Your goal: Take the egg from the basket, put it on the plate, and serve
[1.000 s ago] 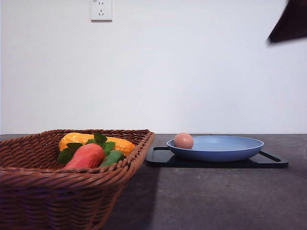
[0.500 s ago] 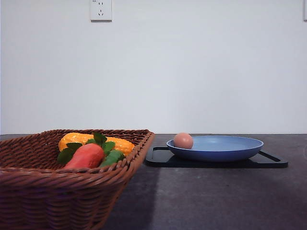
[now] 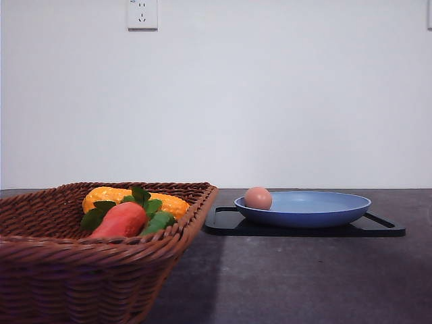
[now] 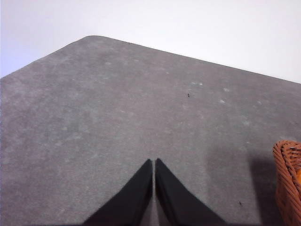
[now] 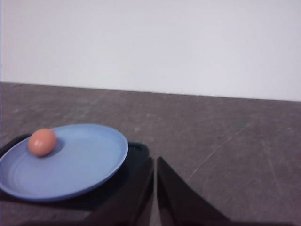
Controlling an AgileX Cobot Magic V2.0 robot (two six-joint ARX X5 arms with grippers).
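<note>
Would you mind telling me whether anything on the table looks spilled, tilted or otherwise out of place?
Nothing stands out. The egg rests on the plate near its left rim, the plate sits level on the black tray, and the basket stands upright with its vegetables inside.

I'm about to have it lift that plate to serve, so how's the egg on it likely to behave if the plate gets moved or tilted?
The egg is smooth and oval, lying loose near the rim of the shallow blue plate, so it would probably roll at a slight tilt. The low rim likely offers little stop. If real, it would crack easily; its look cannot confirm that.
</note>
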